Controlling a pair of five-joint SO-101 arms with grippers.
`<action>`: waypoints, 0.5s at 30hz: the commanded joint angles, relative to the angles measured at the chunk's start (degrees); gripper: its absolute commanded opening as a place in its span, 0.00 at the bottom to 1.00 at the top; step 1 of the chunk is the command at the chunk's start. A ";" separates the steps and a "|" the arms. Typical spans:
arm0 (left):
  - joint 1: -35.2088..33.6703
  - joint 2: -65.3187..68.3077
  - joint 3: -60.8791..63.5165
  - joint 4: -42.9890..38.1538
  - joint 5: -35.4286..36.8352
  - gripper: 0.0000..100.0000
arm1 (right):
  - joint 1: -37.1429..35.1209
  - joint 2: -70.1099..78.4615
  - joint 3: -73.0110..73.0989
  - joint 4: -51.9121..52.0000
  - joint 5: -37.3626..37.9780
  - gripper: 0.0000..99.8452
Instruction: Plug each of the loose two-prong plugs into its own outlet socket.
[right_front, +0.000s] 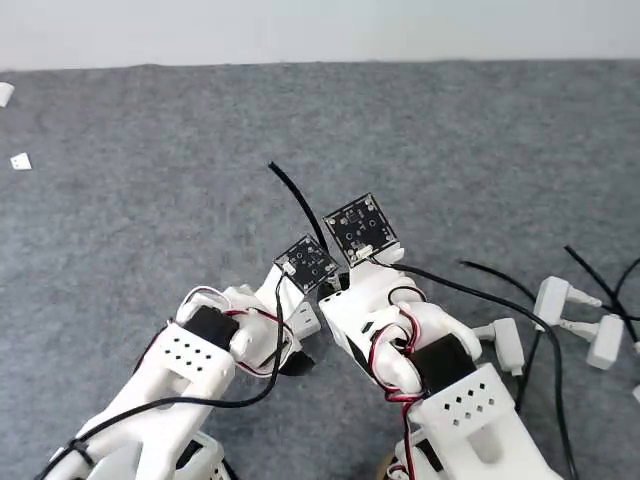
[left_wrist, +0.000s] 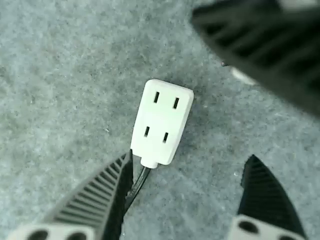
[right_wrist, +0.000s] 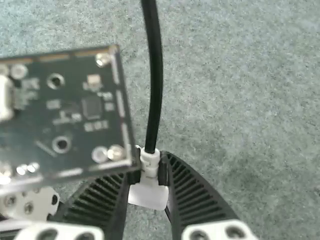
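The left gripper (left_wrist: 190, 159) is standing open; the outlet socket (left_wrist: 162, 120) is lying just ahead of its fingertips, cord end beside one tip, bare mat (left_wrist: 55, 70) bordering its other edges. The right gripper (right_wrist: 148, 172) is clamping a plug (right_wrist: 147, 194), its cord (right_wrist: 154, 75) running out past the fingertips

A white outlet socket (left_wrist: 162, 122) with two pairs of empty slots is laid flat on the grey worktop (left_wrist: 60, 75). A white plug (right_wrist: 147, 192) on a black cord (right_wrist: 152, 75) is clamped in the right gripper (right_wrist: 148, 162). Two loose plugs (right_front: 553, 297) are laid far to the right.
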 joint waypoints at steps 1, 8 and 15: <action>-0.70 3.34 -1.63 -3.60 -0.70 0.32 | 0.66 -0.31 -0.70 0.22 0.44 0.01; -3.25 18.46 -10.86 -5.10 -0.88 0.32 | 0.75 -0.31 -0.70 0.22 0.44 0.01; -1.93 30.77 -18.42 -5.10 -0.53 0.11 | 2.51 -0.31 -0.70 0.13 0.44 0.01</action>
